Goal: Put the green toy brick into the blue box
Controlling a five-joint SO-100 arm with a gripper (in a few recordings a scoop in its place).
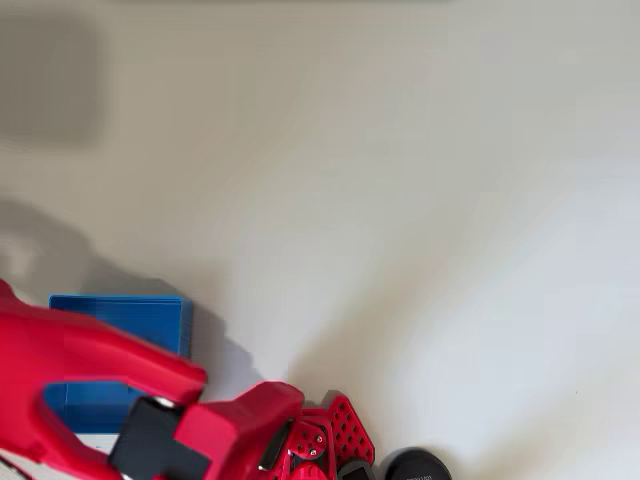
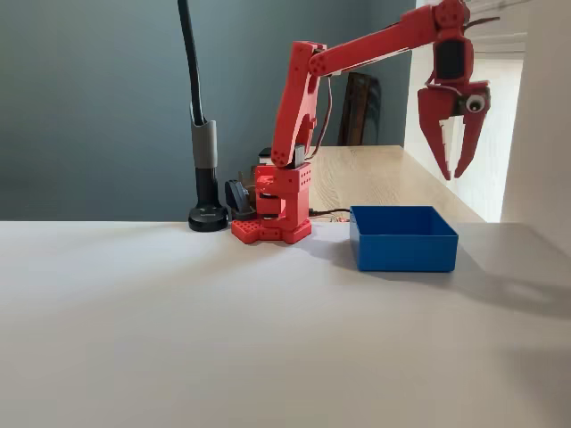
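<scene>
— White counter (image 2: 178, 339), grey wall. Where's the brick?
— Can't spot it; perhaps inside the blue box (image 2: 403, 239).
— And the gripper (image 2: 456, 169)?
— High above the box, jaws slightly apart, holding nothing, apparently just after a drop.

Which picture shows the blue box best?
The fixed view shows the blue box best: its whole front wall, rim and open top sit clear on the table, with the gripper hanging high above it. In the overhead view the red arm covers much of the box.
</scene>
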